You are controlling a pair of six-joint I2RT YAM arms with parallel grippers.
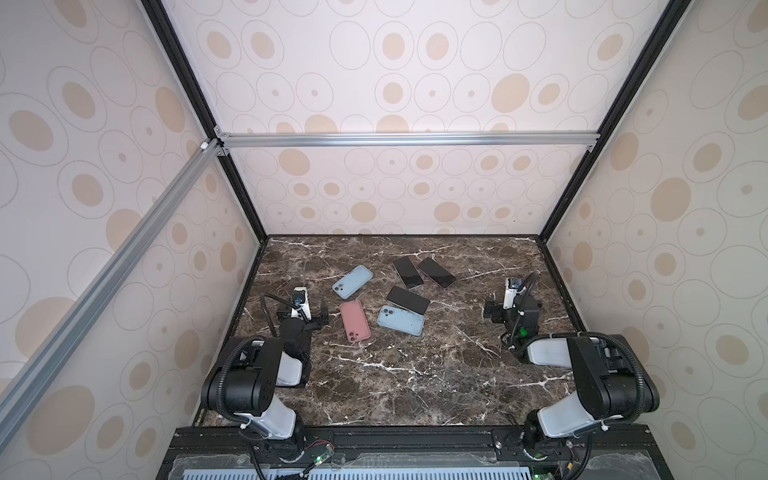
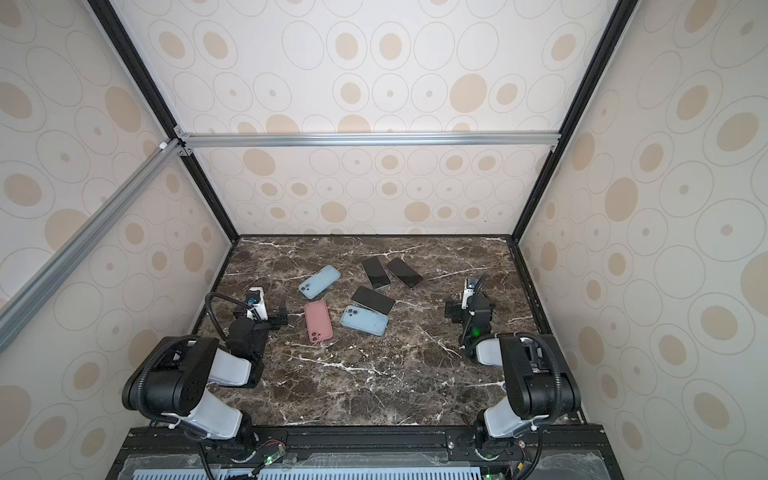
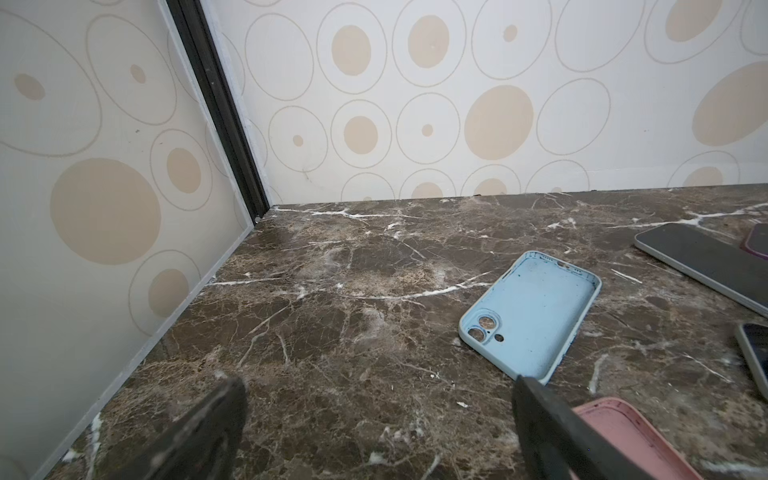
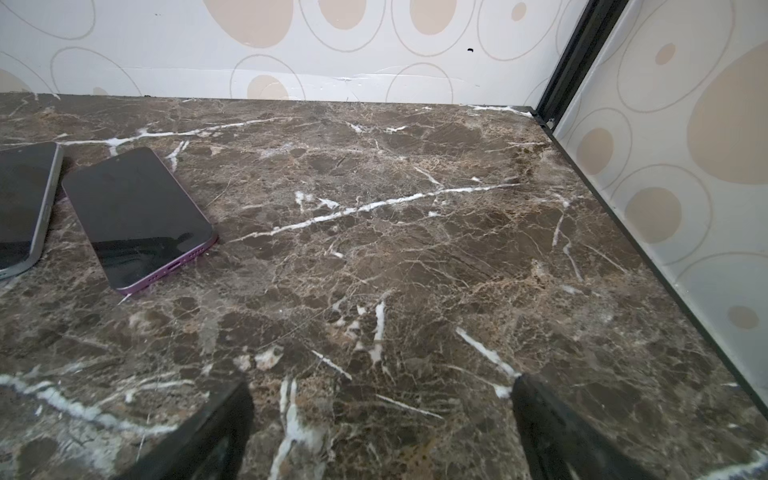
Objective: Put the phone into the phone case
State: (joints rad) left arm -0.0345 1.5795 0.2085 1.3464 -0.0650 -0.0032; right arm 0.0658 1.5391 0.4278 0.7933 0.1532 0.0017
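The left gripper (image 1: 303, 311) hangs wide and empty, just beside the pink silicone phone case (image 1: 354, 320). Rightward lie the far light-blue silicone case (image 1: 352, 282) and near light-blue silicone case (image 1: 400, 320), then three black-screened phones (image 1: 436, 272), the nearest phone (image 1: 407, 299) touching the near case. The right gripper (image 4: 382, 390) gapes empty. A pinch could skid a phone across the slick marble tabletop (image 1: 415, 374), dragging that case.

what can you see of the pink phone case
The pink phone case is a matte, soft-looking shell with rounded corners and a raised rim. It lies flat and empty on the marble table, open side up, camera cutout toward the robot. It touches neither the far blue case nor the near blue case. The open left pincer stands beside it, not gripping it.
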